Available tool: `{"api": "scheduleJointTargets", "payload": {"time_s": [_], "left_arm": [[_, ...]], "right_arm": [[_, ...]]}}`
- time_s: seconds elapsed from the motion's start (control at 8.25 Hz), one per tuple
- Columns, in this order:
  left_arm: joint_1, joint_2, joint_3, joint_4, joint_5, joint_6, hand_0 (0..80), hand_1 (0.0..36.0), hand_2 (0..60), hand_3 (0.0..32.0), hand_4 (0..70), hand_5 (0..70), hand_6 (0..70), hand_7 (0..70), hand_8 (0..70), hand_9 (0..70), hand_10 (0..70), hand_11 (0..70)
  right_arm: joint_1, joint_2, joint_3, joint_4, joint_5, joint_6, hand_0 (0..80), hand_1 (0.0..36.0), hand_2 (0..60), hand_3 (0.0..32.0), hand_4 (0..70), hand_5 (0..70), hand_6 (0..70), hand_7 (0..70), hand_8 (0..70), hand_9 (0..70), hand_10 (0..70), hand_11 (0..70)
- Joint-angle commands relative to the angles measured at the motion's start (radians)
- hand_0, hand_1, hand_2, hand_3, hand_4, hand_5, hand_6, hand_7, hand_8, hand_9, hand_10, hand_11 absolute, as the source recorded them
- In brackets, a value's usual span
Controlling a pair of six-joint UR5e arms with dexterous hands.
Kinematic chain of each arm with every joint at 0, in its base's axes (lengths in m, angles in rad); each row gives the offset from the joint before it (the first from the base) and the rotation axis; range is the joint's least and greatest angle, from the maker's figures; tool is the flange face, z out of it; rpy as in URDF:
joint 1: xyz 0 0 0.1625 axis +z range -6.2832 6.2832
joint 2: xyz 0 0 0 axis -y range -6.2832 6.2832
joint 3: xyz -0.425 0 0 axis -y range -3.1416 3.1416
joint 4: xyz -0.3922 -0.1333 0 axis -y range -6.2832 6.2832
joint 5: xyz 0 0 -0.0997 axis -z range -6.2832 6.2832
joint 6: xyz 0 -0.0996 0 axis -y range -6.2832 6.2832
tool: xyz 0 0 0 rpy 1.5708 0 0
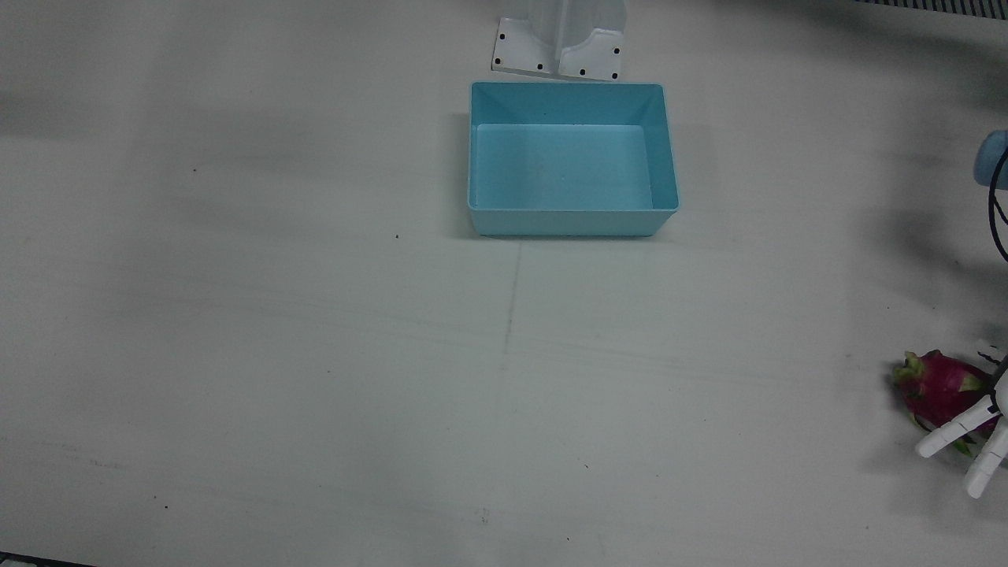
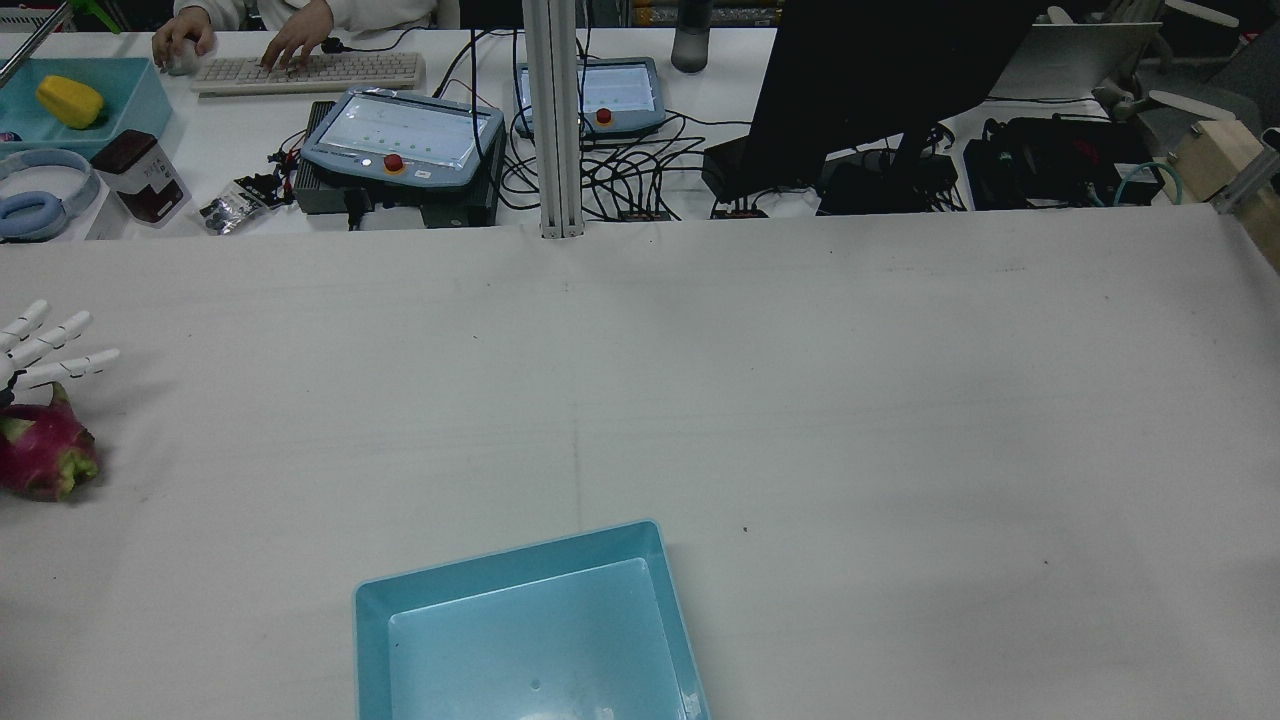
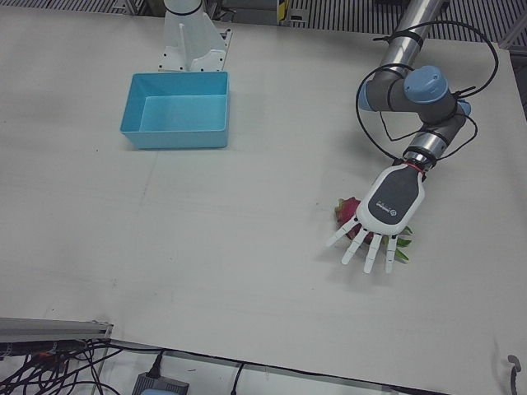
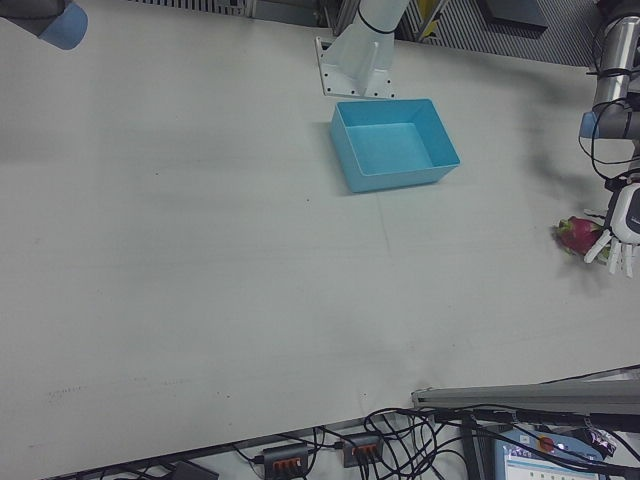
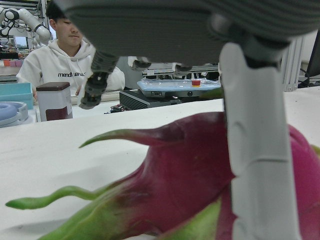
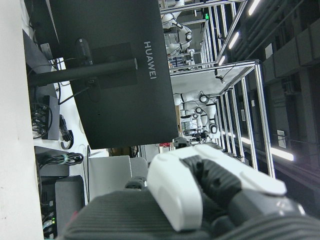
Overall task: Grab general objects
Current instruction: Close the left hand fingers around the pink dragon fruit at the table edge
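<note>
A pink dragon fruit [image 1: 937,387] with green scales lies on the white table near the edge on my left arm's side; it also shows in the rear view [image 2: 40,460] and the left-front view [image 3: 345,210]. My left hand [image 3: 385,207] hovers just over it, palm down, fingers [image 1: 957,431] spread and holding nothing. In the left hand view the fruit [image 5: 180,180] fills the frame under one finger [image 5: 255,150]. My right hand [image 6: 200,200] shows only in its own view, pointing away from the table; its finger posture is unclear.
An empty light-blue bin [image 1: 571,224] stands by the white arm pedestal [image 1: 559,47], far from the fruit. Beyond the table's far edge are teach pendants [image 2: 400,140], a monitor [image 2: 860,80], cables and a person typing [image 2: 250,30].
</note>
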Motion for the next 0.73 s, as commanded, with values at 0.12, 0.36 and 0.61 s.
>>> {"api": "scheduleJointTargets", "payload": {"time_s": [0.12, 0.36, 0.61], "left_arm": [[0.028, -0.001, 0.006, -0.001, 0.000, 0.032, 47.0, 14.2, 6.6, 27.2, 0.3, 0.0, 0.0, 1.3, 0.0, 0.0, 0.0, 0.0], [0.029, -0.002, 0.018, -0.004, 0.000, 0.050, 47.1, 14.2, 7.2, 27.6, 1.3, 0.0, 0.0, 0.8, 0.0, 0.0, 0.0, 0.0], [0.028, -0.010, 0.050, -0.010, 0.000, 0.052, 47.0, 13.9, 6.7, 27.4, 1.3, 0.0, 0.0, 0.7, 0.0, 0.0, 0.0, 0.0]], "right_arm": [[0.000, 0.000, 0.002, -0.001, 0.000, 0.000, 0.0, 0.0, 0.0, 0.0, 0.0, 0.0, 0.0, 0.0, 0.0, 0.0, 0.0, 0.0], [0.000, 0.000, 0.002, -0.001, 0.000, 0.000, 0.0, 0.0, 0.0, 0.0, 0.0, 0.0, 0.0, 0.0, 0.0, 0.0, 0.0, 0.0], [0.000, 0.000, 0.002, -0.001, 0.000, 0.000, 0.0, 0.0, 0.0, 0.0, 0.0, 0.0, 0.0, 0.0, 0.0, 0.0, 0.0, 0.0]]}}
